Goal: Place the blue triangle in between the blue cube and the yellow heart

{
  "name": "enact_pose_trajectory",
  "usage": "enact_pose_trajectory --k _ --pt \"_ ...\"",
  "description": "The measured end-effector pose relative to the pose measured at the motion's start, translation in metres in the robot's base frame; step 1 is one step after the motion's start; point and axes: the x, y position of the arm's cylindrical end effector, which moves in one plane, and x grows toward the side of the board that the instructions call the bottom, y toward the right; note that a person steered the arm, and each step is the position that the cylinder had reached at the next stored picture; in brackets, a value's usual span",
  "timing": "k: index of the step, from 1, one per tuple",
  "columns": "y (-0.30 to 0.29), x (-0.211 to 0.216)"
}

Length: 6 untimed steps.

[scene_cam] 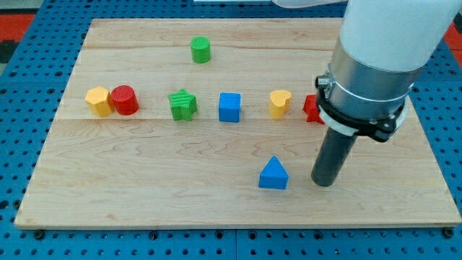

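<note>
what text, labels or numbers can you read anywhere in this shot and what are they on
None: no word, label, brand, number or sign can be read in this view.
The blue triangle, blue cube, yellow heart and the other coloured blocks are plain.
The wooden board shows only grain.
The arm's white housing and my tip carry no marking.

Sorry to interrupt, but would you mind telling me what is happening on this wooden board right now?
My tip rests on the wooden board, just to the view's right of the blue triangle block, not touching it. The blue cube and yellow heart block sit above, with an open gap between them; the triangle is not yet there.
</note>
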Motion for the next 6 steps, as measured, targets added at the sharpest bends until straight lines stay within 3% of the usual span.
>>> enact_pose_trajectory --k 1,2,4,6 --pt "-0.041 0.023" --pt "-0.07 -0.008" --pt "-0.07 -0.092" --pt "-0.067 -0.109"
